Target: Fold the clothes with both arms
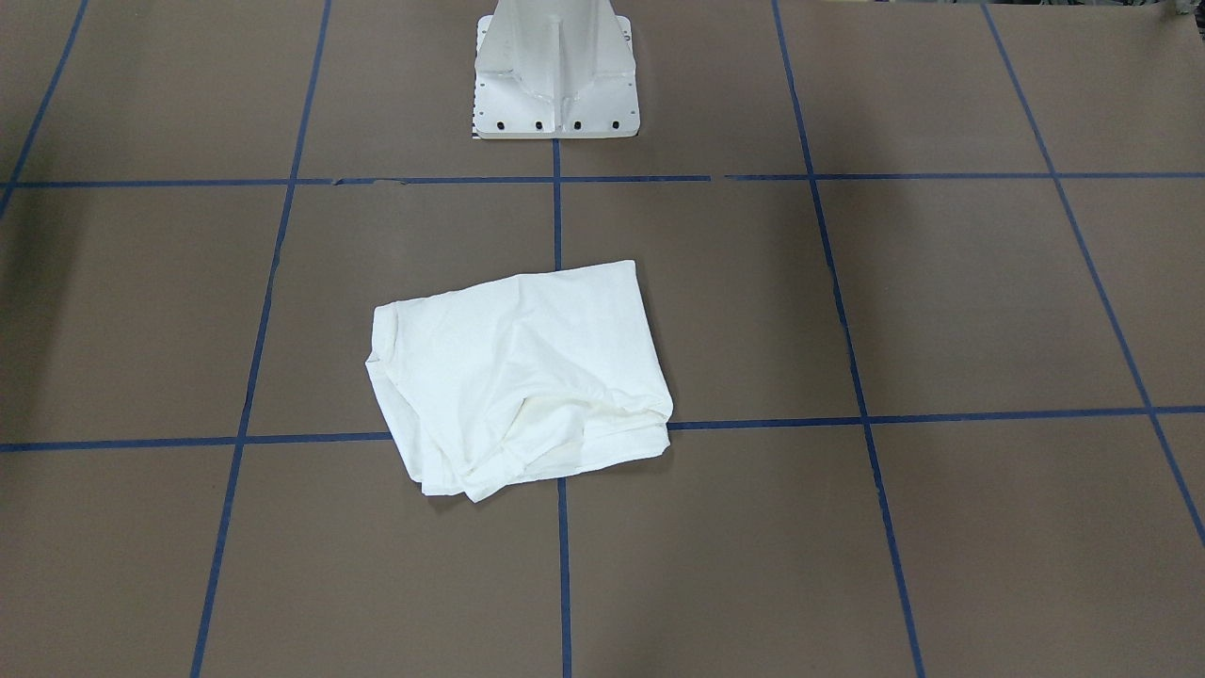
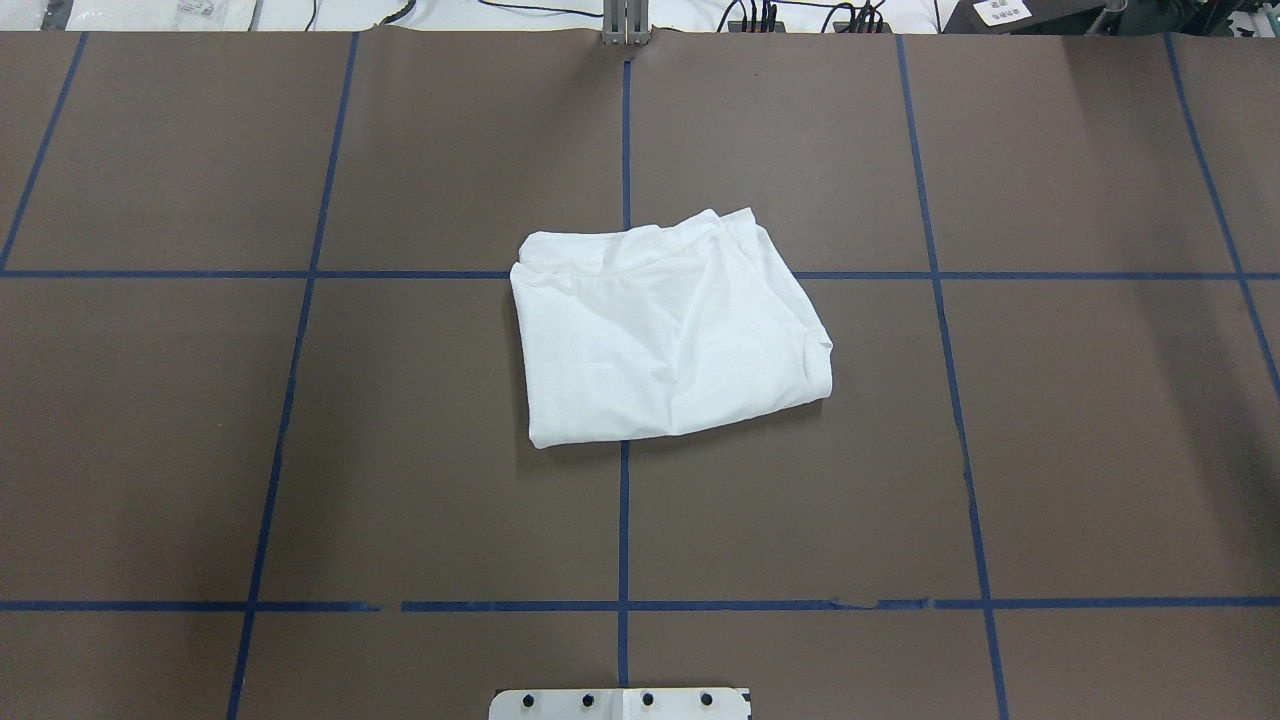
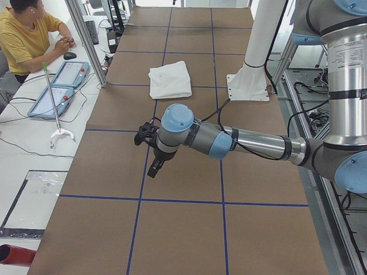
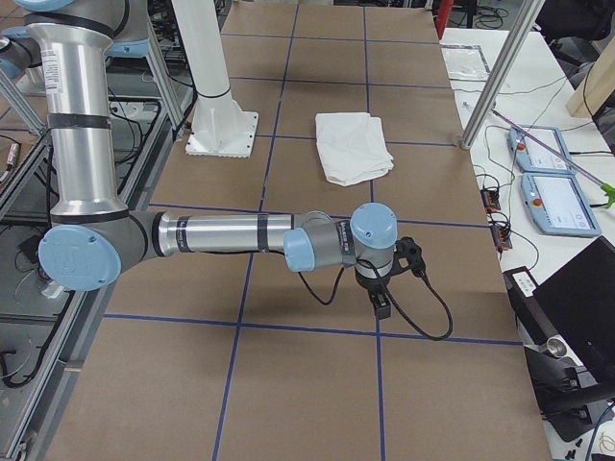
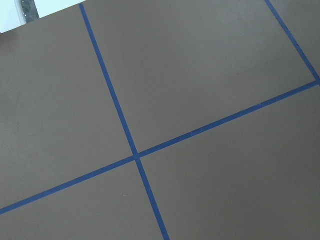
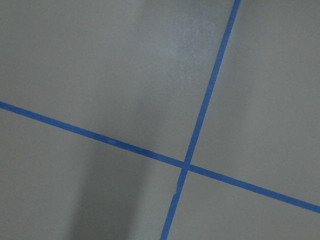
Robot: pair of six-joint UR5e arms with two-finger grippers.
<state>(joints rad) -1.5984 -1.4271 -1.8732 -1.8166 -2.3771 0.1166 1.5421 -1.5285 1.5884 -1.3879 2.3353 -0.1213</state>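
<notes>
Jaws on left arm (image 3: 252, 143), right arm (image 4: 211, 233) hang off the shirt (image 2: 665, 335); gap unclear.

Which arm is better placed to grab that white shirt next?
Right, but only slightly, I'd guess. The shirt lies mostly on the robot's right of the centre tape line. The right arm and the left arm both hang out wide, apart from the shirt.

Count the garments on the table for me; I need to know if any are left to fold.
1. A white shirt, folded, lies near the table's middle, before the pedestal base. Its folds could hide another piece.
</notes>
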